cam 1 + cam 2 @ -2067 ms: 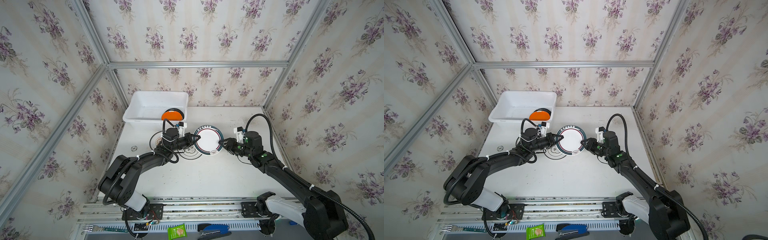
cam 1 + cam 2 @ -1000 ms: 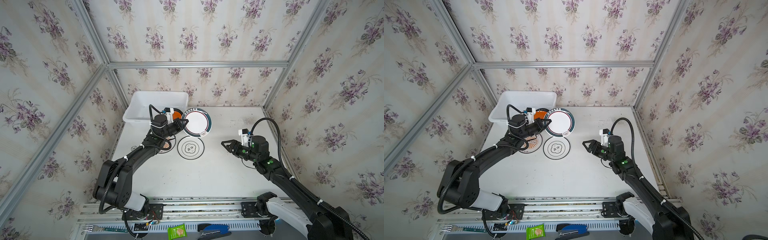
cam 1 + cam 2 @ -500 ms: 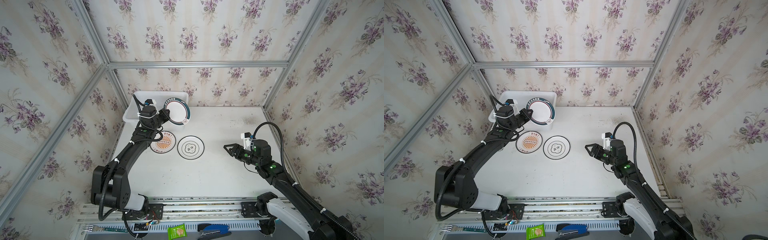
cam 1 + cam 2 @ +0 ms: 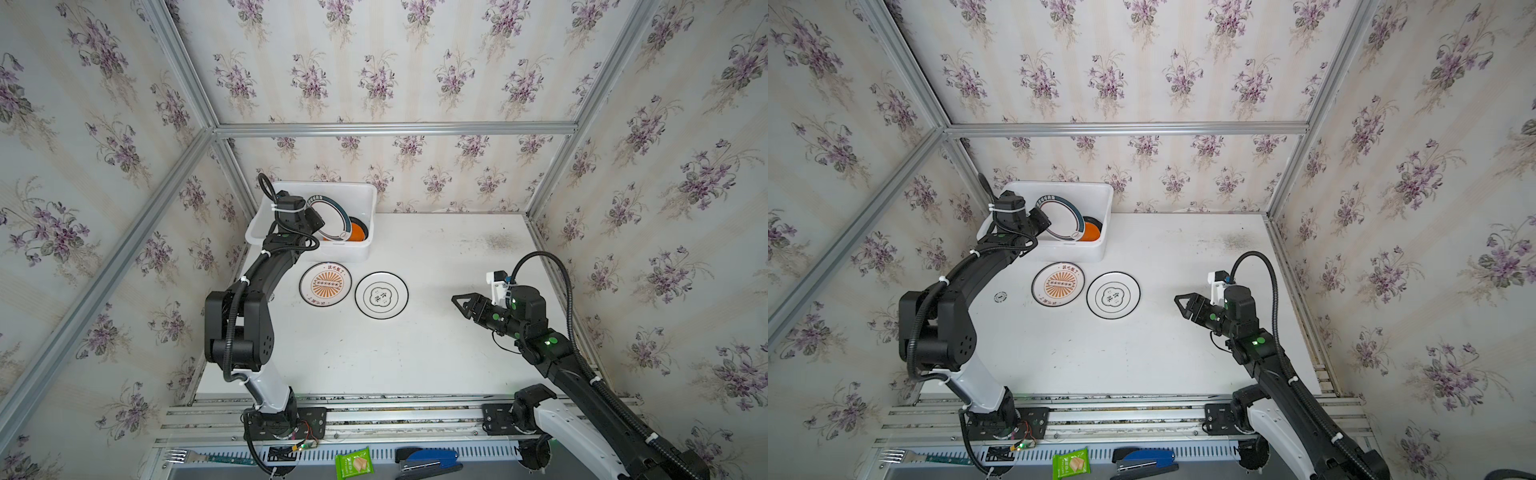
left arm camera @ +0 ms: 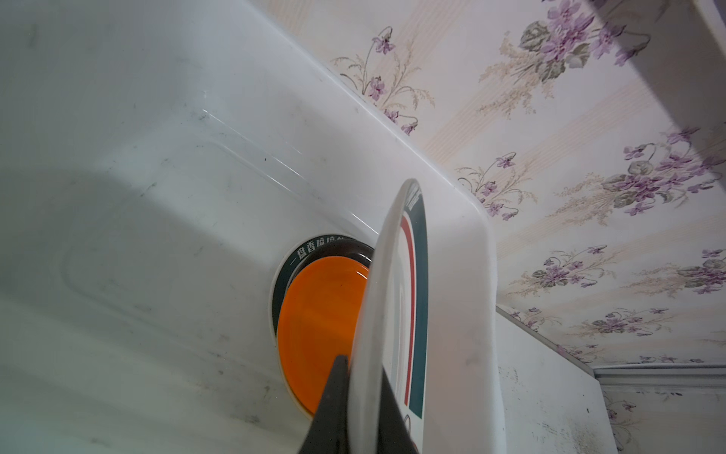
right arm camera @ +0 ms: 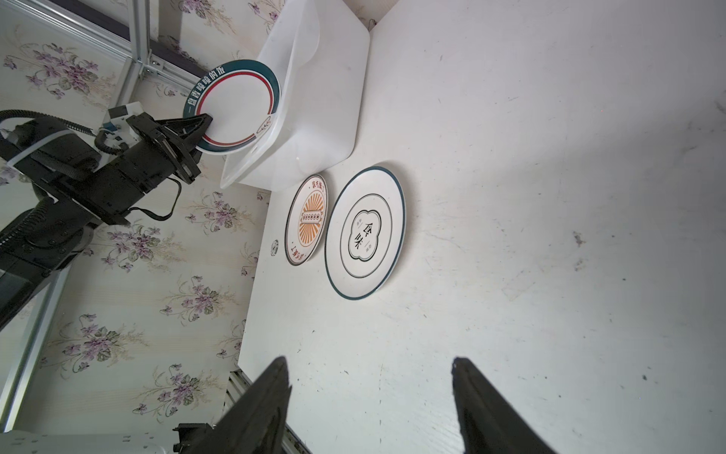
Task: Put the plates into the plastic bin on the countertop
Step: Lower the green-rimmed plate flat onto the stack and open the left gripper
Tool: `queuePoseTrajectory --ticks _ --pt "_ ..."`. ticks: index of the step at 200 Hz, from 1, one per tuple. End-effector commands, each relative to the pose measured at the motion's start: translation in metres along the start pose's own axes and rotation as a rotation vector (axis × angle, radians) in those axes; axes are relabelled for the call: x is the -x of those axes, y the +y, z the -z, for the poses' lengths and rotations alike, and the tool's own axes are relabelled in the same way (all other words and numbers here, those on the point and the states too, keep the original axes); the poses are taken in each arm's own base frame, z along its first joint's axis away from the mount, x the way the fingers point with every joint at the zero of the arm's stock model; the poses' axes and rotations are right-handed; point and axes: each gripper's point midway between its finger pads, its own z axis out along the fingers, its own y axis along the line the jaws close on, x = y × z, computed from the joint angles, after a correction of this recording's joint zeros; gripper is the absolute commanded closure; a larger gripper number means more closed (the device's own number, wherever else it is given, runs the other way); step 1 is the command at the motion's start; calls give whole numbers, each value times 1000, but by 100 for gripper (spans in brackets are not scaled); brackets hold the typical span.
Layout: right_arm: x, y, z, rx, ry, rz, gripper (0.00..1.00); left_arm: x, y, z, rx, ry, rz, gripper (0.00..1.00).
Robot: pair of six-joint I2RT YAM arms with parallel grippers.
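Round white teal-banded plate is held tilted over the large white plastic bin, clamped by the left gripper. Inside, a round orange plate is seen, apparently on a dark-rimmed one. Right gripper is spread apart, empty, above the bench.

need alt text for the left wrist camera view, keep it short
The left claw pinches the rim of a white plate with a teal band, held on edge over a white bin. Inside the bin an orange plate lies on a dark-rimmed plate; floral wallpaper shows beyond.
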Motion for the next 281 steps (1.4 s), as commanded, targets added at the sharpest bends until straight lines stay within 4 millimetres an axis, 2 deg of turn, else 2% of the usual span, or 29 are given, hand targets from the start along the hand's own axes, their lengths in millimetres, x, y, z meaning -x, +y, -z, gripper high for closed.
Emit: queuePoseTrajectory --ticks 1,31,101,152,170,183,203,207,214,215,218,220,281 --pt "4 -1 0 -8 -15 16 32 1 5 -10 51 33 -44 100" --pt "2 -4 -2 -14 -7 9 32 -10 6 -26 46 83 -39 100" --pt "1 -11 -5 -28 -10 -1 32 -30 4 -59 60 198 -76 93" --pt "-1 -15 -5 -37 -11 -6 32 -47 7 -74 99 252 -129 91" --pt "-1 -16 -5 -40 -11 -8 32 -51 6 -76 96 263 -152 85" --pt "-2 -17 -6 -44 -10 -9 32 -52 3 -76 93 265 -170 77" --pt "-1 -18 -6 -47 -12 -11 32 -54 -2 -75 83 267 -203 54" --pt "-1 -18 -6 -47 -12 -13 32 -54 -3 -74 82 267 -211 47" --pt "0 -17 -6 -46 -14 -12 32 -54 -5 -73 81 266 -222 27" --pt "0 -17 -6 -46 -14 -12 32 -54 -5 -72 82 266 -224 24" --pt "0 -17 -6 -46 -14 -12 32 -54 -5 -72 83 266 -229 5" --pt "0 -17 -6 -46 -14 -12 32 -54 -6 -71 84 267 -233 2" --pt "0 -20 -6 -55 -16 -20 32 -43 -17 -45 109 224 -263 0"
